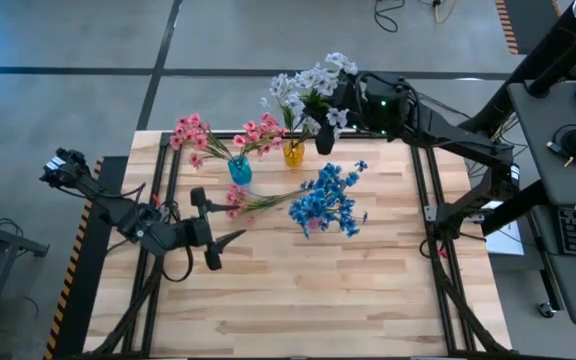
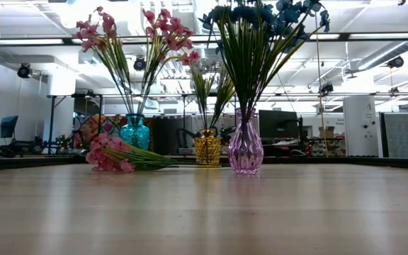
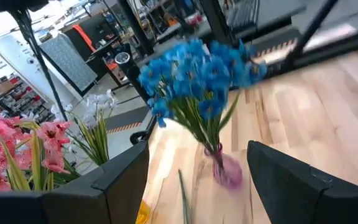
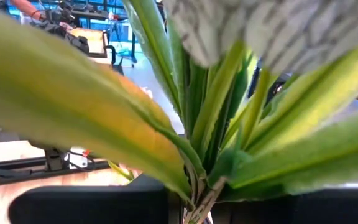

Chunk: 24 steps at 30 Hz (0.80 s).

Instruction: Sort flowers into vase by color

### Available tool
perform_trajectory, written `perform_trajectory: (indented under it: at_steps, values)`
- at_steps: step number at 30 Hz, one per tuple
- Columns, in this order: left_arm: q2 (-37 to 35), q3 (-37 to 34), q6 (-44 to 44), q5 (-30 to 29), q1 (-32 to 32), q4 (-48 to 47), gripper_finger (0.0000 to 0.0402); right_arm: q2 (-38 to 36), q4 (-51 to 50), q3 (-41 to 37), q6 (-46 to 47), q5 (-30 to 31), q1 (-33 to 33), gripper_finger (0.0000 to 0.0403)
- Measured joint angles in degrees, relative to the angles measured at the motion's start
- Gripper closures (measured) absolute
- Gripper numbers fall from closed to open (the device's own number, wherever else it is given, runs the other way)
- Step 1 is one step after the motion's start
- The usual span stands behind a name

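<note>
One pink flower bunch lies flat on the wooden table; it is the only pink one not in a vase yet. Its blooms point toward the left gripper and its long green stem runs away toward the blue flowers in the purple vase. The left gripper hangs just beside the pink blooms with its two fingers spread apart and nothing between them; it is the nearer arm by far. So I think it should reach for the stem (the thin part, not the fluffy end) and carry it to the teal vase, where the other pink flowers stand. The right gripper is far back by the yellow vase; its fingers are pinched on the stems of the white flowers there.
</note>
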Motion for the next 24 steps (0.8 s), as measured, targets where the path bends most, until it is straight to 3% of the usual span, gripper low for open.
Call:
perform_trajectory:
  at_steps: [3,8,11,17,24]
  values:
    - [0.0,0.0,0.9,0.0,0.1,4.9,0.0148,0.0,-0.2,0.0,0.0,0.0,0.0,0.0370]
    - [0.0,1.1,9.4,1.2,1.5,13.2,0.0153,-0.1,-0.2,1.3,-1.1,0.0,0.0,0.0369]
    - [0.0,3.4,12.0,3.7,3.3,13.4,0.0158,-0.2,-2.7,3.3,-1.2,0.0,0.2,0.0369]
    - [0.3,4.6,13.8,16.6,8.9,13.2,0.0169,-0.2,-9.7,7.7,-4.3,-0.5,0.2,0.0369]
    - [1.0,4.0,15.1,16.9,14.5,11.2,0.0171,1.7,-10.3,7.1,-7.2,-5.0,0.0,0.0369]
